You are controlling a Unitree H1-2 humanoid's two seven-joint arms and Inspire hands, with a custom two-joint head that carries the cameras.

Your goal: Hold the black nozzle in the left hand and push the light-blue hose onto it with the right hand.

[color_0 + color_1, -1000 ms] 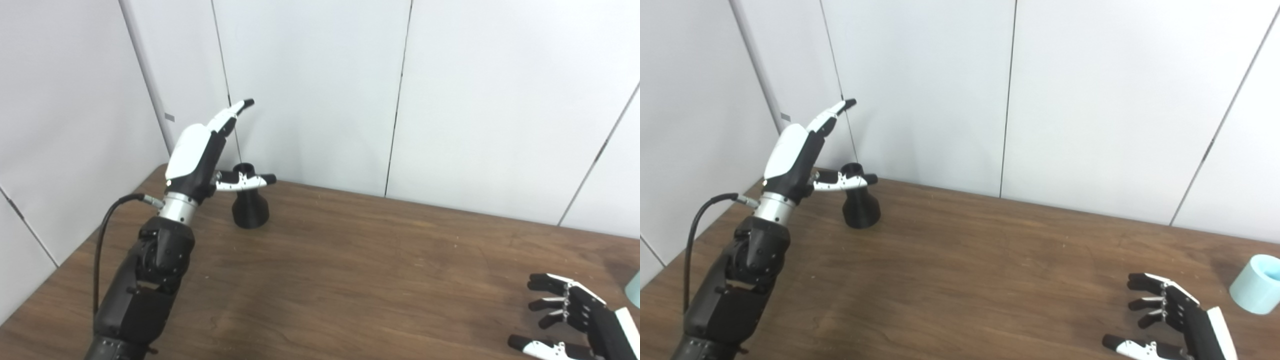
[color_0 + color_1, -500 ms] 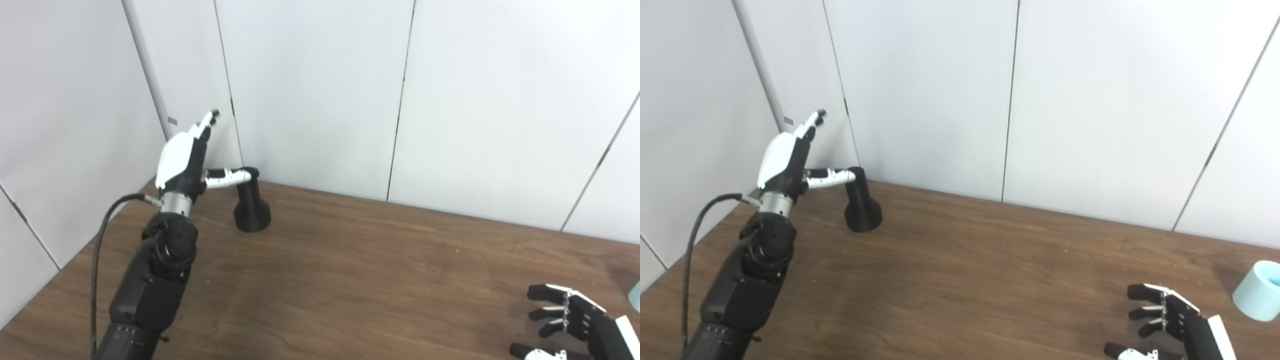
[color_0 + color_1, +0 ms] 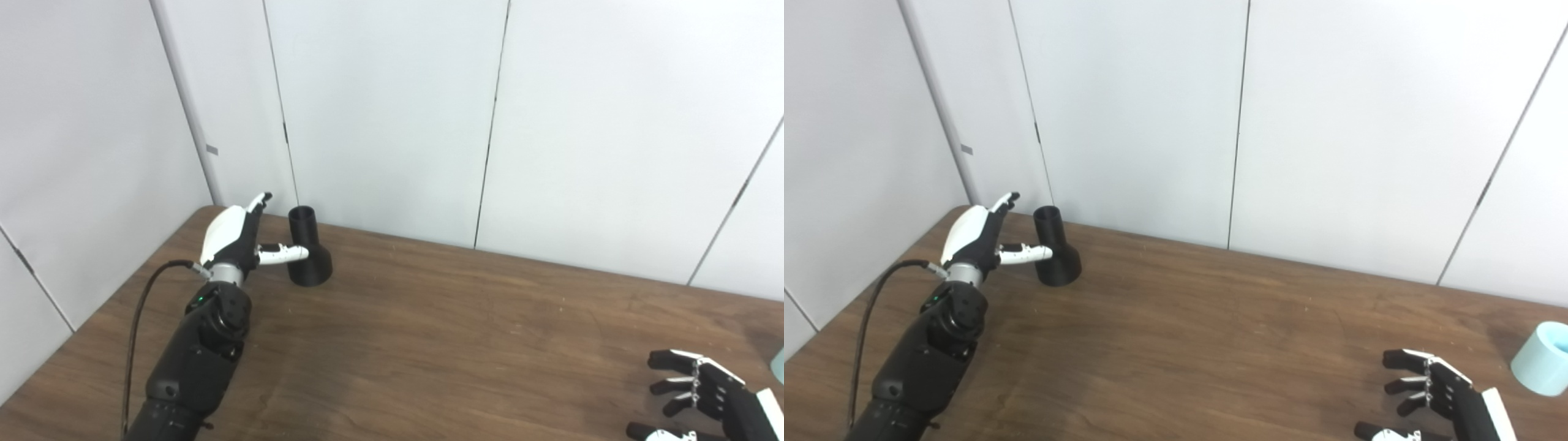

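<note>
The black nozzle [image 3: 308, 249] stands upright on its flared base at the far left of the wooden table [image 3: 429, 331], narrow neck up. My left hand [image 3: 236, 236] is open just left of it, fingers stretched toward the wall, the thumb reaching across in front of the nozzle's lower part; contact cannot be told. The light-blue hose piece [image 3: 1541, 358] lies at the table's right edge, cut off in the left eye view. My right hand [image 3: 1442, 398] hovers open low at the bottom right, left of the hose and apart from it.
White wall panels [image 3: 392, 110] stand close behind the table's far edge, right behind the nozzle. A black cable [image 3: 138, 318] loops from my left wrist down along the forearm. The table's left edge runs beside my left arm.
My left hand has come down from above the nozzle to table height beside it, thumb now low against the nozzle's front. The right hand has sunk slightly. The view tilted a little.
</note>
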